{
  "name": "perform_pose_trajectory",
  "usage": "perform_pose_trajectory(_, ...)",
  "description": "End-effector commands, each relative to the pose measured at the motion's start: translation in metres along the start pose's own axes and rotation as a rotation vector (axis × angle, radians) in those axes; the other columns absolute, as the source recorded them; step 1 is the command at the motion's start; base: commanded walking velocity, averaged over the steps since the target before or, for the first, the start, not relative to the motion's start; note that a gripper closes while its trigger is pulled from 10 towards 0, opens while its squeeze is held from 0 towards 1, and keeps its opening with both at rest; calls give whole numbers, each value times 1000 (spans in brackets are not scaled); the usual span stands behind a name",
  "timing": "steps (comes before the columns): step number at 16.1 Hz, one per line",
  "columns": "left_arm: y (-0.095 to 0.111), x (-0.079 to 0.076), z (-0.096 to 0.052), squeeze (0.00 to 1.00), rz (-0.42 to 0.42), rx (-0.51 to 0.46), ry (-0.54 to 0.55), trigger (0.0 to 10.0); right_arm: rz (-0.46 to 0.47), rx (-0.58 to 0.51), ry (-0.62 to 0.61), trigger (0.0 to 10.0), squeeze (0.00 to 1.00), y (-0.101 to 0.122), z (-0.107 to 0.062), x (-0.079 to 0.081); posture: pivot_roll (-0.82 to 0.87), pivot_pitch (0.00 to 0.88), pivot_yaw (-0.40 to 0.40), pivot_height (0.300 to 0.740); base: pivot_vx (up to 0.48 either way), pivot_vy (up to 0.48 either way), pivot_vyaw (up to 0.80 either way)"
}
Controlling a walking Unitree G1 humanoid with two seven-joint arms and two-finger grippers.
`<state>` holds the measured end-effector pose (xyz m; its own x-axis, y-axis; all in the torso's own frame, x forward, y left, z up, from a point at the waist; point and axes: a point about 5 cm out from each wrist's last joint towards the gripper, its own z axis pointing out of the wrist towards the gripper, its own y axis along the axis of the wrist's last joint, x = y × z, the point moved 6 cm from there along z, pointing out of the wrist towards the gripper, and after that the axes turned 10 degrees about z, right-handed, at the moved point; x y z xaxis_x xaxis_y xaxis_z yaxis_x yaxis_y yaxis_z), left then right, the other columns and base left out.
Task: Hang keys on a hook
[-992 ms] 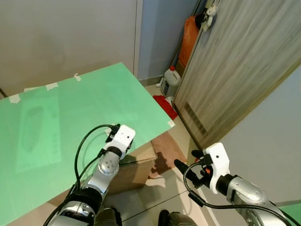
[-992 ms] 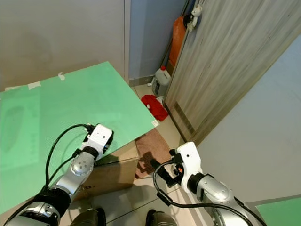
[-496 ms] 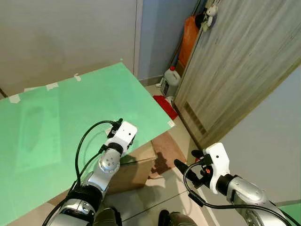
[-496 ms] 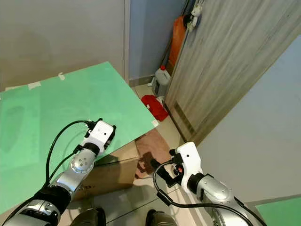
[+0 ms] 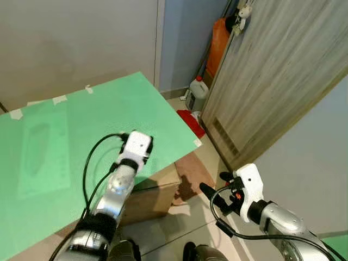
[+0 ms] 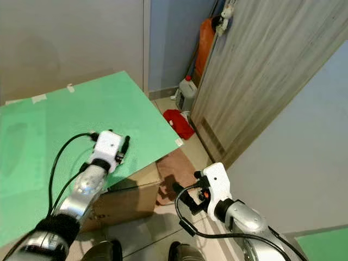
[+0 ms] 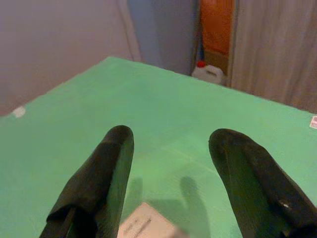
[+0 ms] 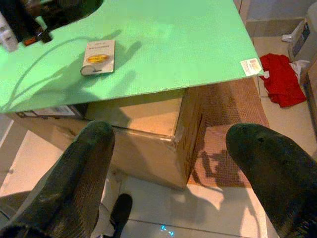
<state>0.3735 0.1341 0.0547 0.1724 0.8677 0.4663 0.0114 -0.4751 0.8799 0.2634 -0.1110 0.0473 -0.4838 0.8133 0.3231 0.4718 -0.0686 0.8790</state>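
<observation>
Picks out the small key tag [image 8: 97, 57] lying flat on the green desk [image 5: 81, 119], close to the edge that overhangs a cardboard box [image 8: 148, 124], with the left gripper [image 7: 168, 136] poised just over it, fingers [image 7: 116, 148] spread wide and gripping nothing. Catches the right gripper [image 8: 173, 131] low off the desk's edge, above the tiled floor [image 8: 163, 208], equally wide open and empty. Further out, takes in a red cloth [image 5: 190, 122] and a white jug [image 5: 197, 93] on the floor beside the wooden door [image 5: 272, 81].
</observation>
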Motion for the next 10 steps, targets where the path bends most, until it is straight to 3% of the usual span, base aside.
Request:
perform_pose_trajectory(1,-4,-4,-4,0,-27,15,-11,10000,-4,1,-13,10000,0,0,0,-4,-45,124,-96,740,0,0,0)
perform_pose_trajectory(6,-21,-22,-12,0,10,75,-64,10000,-7,11,-3,10000,0,-3,-1,-1,-62,144,-115,740,0,0,0)
perform_pose_trajectory(10,-39,-23,-15,0,14,154,-62,10000,-11,38,-24,10000,0,-9,-22,-5,-110,176,-123,740,0,0,0)
